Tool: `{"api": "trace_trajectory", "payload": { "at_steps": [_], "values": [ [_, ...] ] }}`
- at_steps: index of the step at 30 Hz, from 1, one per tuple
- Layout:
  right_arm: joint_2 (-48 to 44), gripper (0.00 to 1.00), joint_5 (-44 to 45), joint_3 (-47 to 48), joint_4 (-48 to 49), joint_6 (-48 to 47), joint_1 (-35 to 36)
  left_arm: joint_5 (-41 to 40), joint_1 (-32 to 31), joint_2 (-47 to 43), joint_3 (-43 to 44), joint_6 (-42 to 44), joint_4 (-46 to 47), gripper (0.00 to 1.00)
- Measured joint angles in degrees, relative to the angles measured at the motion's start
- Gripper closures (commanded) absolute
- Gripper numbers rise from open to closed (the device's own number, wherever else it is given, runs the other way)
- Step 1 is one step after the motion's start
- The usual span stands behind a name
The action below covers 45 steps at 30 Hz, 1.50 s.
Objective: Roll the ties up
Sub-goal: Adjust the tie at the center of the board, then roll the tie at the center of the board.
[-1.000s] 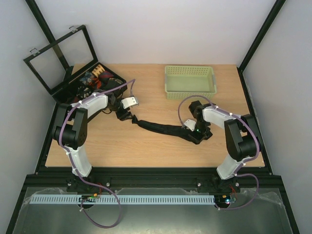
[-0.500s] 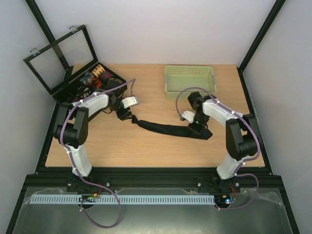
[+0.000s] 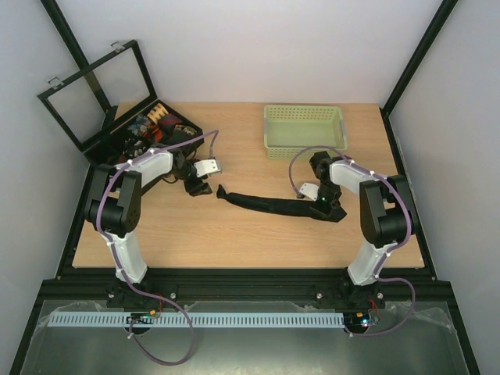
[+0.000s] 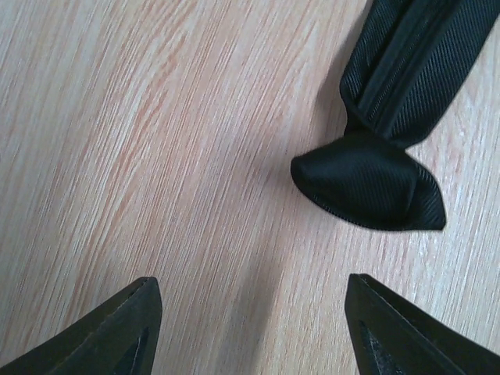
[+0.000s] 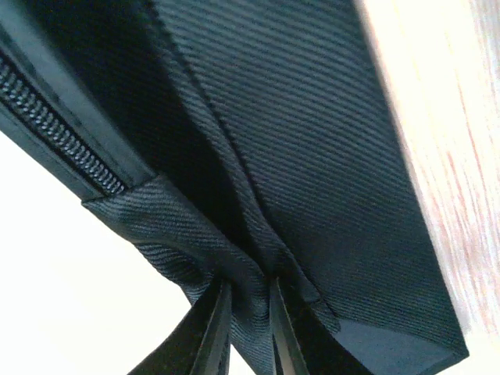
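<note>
Right wrist: my right end effector (image 5: 246,301) pinches the long black fabric necktie (image 5: 297,156), anchoring it for rolling; left end effector (image 4: 251,297) hangs released.

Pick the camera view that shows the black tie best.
Top external: the black tie lies stretched out on the table, with nearly its whole length visible. Left wrist shows only its folded narrow end. Right wrist is a close-up of fabric at the wide end.
</note>
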Motion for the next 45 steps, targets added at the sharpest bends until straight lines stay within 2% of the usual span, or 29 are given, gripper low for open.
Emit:
{"api": "trace_trajectory", "payload": {
  "at_steps": [4,7,14,15,17,18,22,26,31,35,39,45],
  "values": [
    [-0.2,0.55,0.4,0.1,0.0,-2.3,-1.2,1.1,0.2,0.0,-0.1,3.2,-0.9,0.28],
    [-0.2,0.41,0.9,0.9,0.6,-3.2,-1.9,2.3,0.2,0.2,0.0,5.4,-1.6,0.30],
    [-0.2,0.29,-2.3,11.5,0.5,-0.6,-2.8,1.6,-2.0,3.8,0.7,8.9,-1.2,0.35],
    [-0.3,0.26,-3.6,13.3,0.6,0.7,-2.8,1.4,-2.3,4.2,0.7,9.1,-1.1,0.36],
    [-0.6,0.10,-6.1,15.5,1.2,3.5,-2.8,1.2,-2.8,5.0,0.8,9.9,-1.0,0.37],
    [-0.8,0.08,-7.3,16.0,1.4,5.1,-2.8,1.1,-3.1,5.3,0.8,10.3,-1.0,0.38],
    [-1.9,0.13,-10.3,16.2,3.1,9.5,-2.8,0.8,-4.2,5.4,0.8,11.4,-0.6,0.38],
    [-2.0,0.19,-8.5,13.3,4.9,9.2,-3.5,0.6,-4.7,5.4,0.8,11.8,-0.6,0.38],
    [-2.1,0.14,-10.0,12.1,4.1,9.4,-6.5,0.6,-4.8,5.4,0.8,12.2,-0.5,0.43],
    [-2.3,0.16,-17.6,15.7,4.1,15.1,-7.2,1.4,-5.0,5.4,0.9,11.8,0.1,0.48],
    [-2.1,0.21,-29.7,17.6,4.5,23.3,-7.2,2.9,-5.5,5.4,1.6,11.3,0.3,0.54],
    [0.7,0.47,-46.6,15.4,5.6,31.8,-7.2,5.7,-7.5,4.6,1.8,11.0,0.0,0.60]
  ]
}}
